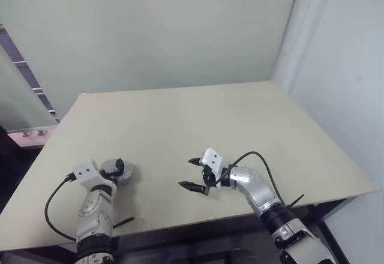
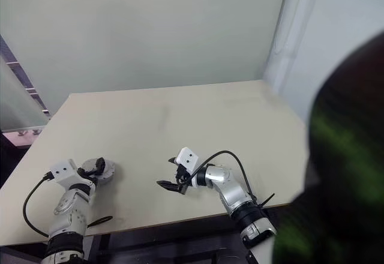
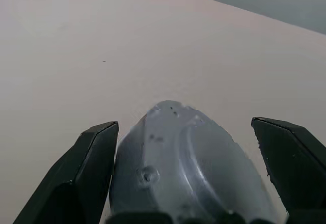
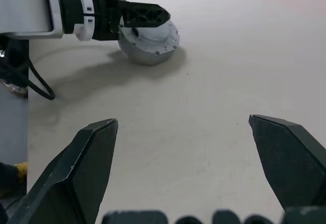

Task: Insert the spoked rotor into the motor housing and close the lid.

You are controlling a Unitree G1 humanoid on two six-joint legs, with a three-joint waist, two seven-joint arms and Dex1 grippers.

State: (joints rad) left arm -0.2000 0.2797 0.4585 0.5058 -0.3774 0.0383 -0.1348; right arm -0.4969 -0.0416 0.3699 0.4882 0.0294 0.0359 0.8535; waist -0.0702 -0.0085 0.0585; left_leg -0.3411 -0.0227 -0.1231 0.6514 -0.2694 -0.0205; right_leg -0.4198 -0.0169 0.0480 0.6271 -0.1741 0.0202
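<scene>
Left gripper (image 1: 113,169) stood wide around the closed motor housing (image 4: 148,42) at the bench's (image 1: 198,126) seven o'clock; contact seemed absent, though hard to judge. Right gripper (image 1: 193,174), wide and empty, hung at its six o'clock. Withdrawing carelessly could drag the housing toward the near edge.

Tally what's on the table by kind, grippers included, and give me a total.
Motor housing, silver-grey, lying on the table between the left gripper's fingers: 1
Black two-finger grippers, the left gripper and the right gripper, both open: 2
Total: 3
</scene>
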